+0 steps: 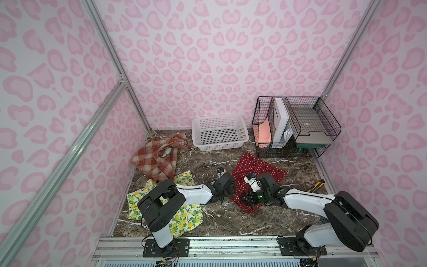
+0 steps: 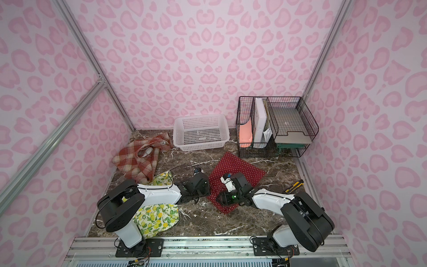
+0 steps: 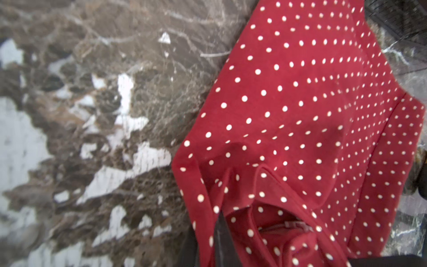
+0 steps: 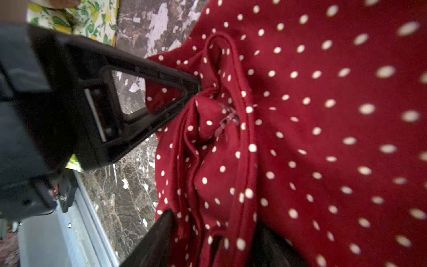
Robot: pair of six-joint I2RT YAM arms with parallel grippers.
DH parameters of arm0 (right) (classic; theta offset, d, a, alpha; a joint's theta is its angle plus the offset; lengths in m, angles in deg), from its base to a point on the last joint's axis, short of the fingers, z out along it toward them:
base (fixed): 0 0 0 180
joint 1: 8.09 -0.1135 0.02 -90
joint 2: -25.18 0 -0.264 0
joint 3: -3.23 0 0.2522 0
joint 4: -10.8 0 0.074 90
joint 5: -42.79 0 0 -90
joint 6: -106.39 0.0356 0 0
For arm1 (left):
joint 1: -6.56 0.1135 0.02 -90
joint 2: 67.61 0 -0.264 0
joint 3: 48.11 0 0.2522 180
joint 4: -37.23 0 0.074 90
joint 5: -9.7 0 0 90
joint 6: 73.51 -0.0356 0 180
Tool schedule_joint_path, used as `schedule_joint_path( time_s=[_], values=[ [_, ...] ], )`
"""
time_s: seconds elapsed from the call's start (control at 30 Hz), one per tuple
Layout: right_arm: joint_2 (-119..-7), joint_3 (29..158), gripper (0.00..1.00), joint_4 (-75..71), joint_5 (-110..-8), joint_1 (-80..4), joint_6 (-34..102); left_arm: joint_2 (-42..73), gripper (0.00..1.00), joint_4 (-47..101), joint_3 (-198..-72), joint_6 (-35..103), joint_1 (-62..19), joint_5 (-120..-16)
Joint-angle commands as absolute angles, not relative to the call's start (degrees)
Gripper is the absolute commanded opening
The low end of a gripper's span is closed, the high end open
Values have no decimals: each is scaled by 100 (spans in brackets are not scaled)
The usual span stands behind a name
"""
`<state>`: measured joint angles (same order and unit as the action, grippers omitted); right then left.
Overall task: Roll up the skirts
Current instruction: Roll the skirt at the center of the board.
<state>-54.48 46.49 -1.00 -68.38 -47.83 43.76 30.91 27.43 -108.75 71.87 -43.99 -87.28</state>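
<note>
Skirts are lying in three places, and the red skirt (image 1: 261,166) with white dots is the one being worked on. The left gripper (image 4: 197,89) is pinching a bunched fold at the near edge of this skirt, with its jaws pressed together on the cloth. In the right wrist view the cloth is gathering into wrinkles at its tip. The right gripper (image 4: 215,222) is hanging just beside it over the same edge. Its fingers (image 4: 159,235) are spread apart, and a ridge of cloth is lying between them, not clamped.

I judge that one side is holding the edge so that it is not slipping, while the other side is free to take a new hold, as rolling needs. The rest of the red skirt is lying mostly flat in the middle of the marble table (image 1: 203,152), with its far corner pointing toward the wire rack (image 1: 323,120). No tight roll is showing, so the task is looking early.

The lemon skirt (image 1: 184,217) is lying crumpled under the left arm. The plaid skirt (image 1: 152,157) is lying in a heap near the left wall. Both are waiting unrolled. The white basket (image 1: 218,116) is standing at the back wall.
</note>
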Motion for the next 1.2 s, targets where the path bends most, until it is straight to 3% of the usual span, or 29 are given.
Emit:
schedule_joint_path(
  time_s=[0.0,0.17,0.3,0.57,0.67,0.9,1.17],
  values=[
    [-5081,4722,62,-894,-5663,-4924,4468,2999,0,1905,-10909,7313,-4446,-8845],
    [-4311,4834,67,-1451,-5127,-5126,4407,2900,0,1431,-10996,7379,-4520,-9032],
    [-3707,5029,65,-1929,-4613,-5552,4386,2916,0,1201,-11144,7363,-4556,-9036],
    [-3930,5072,22,-1361,-4878,-6710,4487,3003,0,884,-11349,7274,-4565,-9042],
    [-4305,5135,21,-1136,-4820,-6922,4375,3039,0,835,-11358,7263,-4565,-9032],
    [-5018,5088,42,-793,-4632,-7090,3932,3032,0,900,-11187,7235,-4505,-8846],
    [-5591,5248,63,-1136,-3569,-7224,3895,3010,0,974,-11057,7035,-4403,-8610]
  ],
)
